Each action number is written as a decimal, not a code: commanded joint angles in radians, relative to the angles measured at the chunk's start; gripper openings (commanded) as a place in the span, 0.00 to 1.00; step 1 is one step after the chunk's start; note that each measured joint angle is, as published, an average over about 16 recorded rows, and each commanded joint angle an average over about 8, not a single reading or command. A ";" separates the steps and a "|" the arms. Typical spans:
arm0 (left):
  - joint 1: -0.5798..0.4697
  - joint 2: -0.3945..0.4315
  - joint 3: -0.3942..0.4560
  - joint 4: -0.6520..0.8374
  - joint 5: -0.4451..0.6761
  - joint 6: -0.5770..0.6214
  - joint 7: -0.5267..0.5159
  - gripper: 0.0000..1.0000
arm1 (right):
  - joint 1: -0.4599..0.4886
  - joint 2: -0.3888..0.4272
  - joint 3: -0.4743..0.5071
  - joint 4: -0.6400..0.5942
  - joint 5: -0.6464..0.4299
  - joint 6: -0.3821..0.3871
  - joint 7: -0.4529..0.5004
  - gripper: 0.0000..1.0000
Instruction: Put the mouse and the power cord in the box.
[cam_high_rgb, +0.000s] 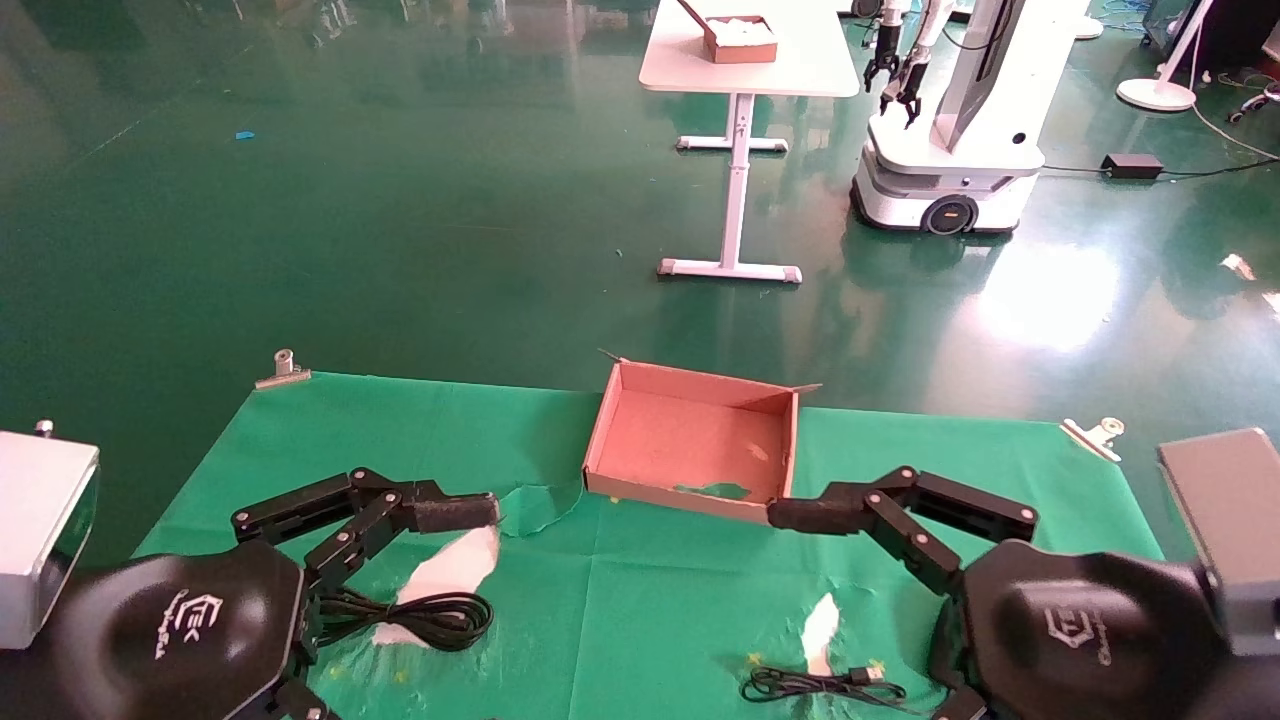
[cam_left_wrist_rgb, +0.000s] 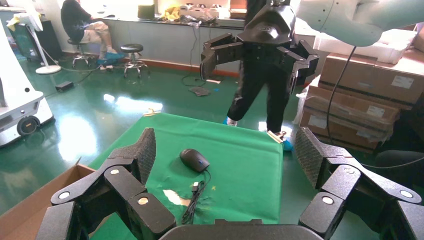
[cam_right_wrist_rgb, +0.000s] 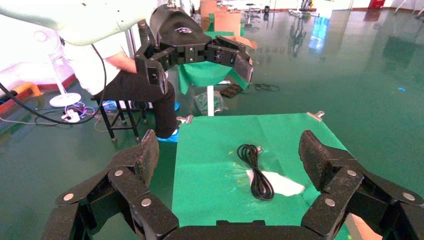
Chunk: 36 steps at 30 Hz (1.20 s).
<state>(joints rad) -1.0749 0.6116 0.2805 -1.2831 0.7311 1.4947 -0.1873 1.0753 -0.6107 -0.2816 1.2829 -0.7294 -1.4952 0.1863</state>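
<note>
well, both my pincers hang wide open and empty above the green-covered table (cam_high_rgb: 620, 600). my left pincer (cam_high_rgb: 470, 520) is over the near left side, just above the power cord (cam_high_rgb: 430, 615), which lies coiled on a white patch. my right pincer (cam_high_rgb: 800, 515) is close to the box's near right corner. the box (cam_high_rgb: 690, 440) sits empty at the table's far middle. the mouse (cam_left_wrist_rgb: 194, 159) lies on the right side, its cable (cam_high_rgb: 820, 685) bunched near the front edge.
</note>
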 joint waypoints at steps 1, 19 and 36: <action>0.000 0.000 0.000 0.000 0.000 0.000 0.000 1.00 | 0.000 0.000 0.000 0.000 0.000 0.000 0.000 1.00; -0.020 -0.048 0.075 -0.031 0.246 -0.029 0.000 1.00 | -0.014 0.047 -0.035 0.017 -0.143 0.024 -0.022 1.00; -0.300 0.236 0.416 0.011 1.195 -0.169 -0.134 1.00 | 0.035 0.073 -0.101 0.059 -0.358 0.055 -0.005 1.00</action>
<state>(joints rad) -1.3691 0.8359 0.6828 -1.2674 1.9006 1.3195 -0.3153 1.1089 -0.5338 -0.3807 1.3426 -1.0868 -1.4389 0.1811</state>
